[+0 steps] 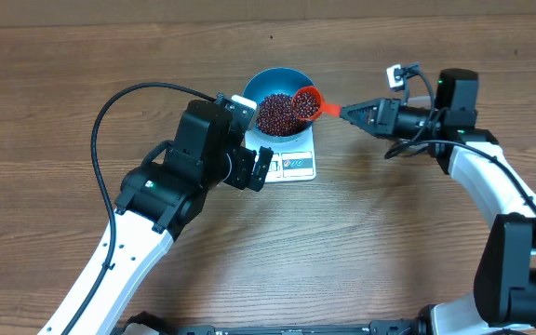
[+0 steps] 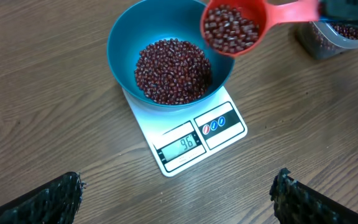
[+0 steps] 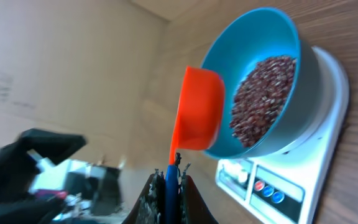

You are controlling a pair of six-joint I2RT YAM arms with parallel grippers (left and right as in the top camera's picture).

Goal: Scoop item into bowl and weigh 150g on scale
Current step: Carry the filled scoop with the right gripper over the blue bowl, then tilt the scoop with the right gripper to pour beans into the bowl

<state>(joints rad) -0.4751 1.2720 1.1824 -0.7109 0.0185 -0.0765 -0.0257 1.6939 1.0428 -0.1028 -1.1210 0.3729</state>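
On the wooden table [image 1: 63, 74] the right arm does the work. Its pincer [image 1: 352, 112] is clamped shut on the handle of an orange scoop [image 1: 307, 102]. The left pincer [image 2: 176, 190] stands wide apart and holds nothing, hovering just off the display side of the white scale [image 2: 229, 106]. The blue bowl [image 2: 123, 43] sits on that scale, straight ahead of the right pincer and a little below the scoop. The scoop's long axis runs out from the pincer in line with it, so the cup at the far end hangs over the bowl's rim on the side nearest that pincer. The cup looks roughly level and is full of beans. A clear tub [image 2: 334, 37] lies back towards the right pincer, past the bowl from the left one. The main heap of dark red beans [image 2: 173, 71] fills the bottom of the bowl. The display [image 2: 188, 144] appears to read 96, short of the target, so more beans are probably needed. The coming move looks like a roll of the right wrist about the handle's axis, tipping the cup into the bowl, and doing it slowly would avoid overshooting.
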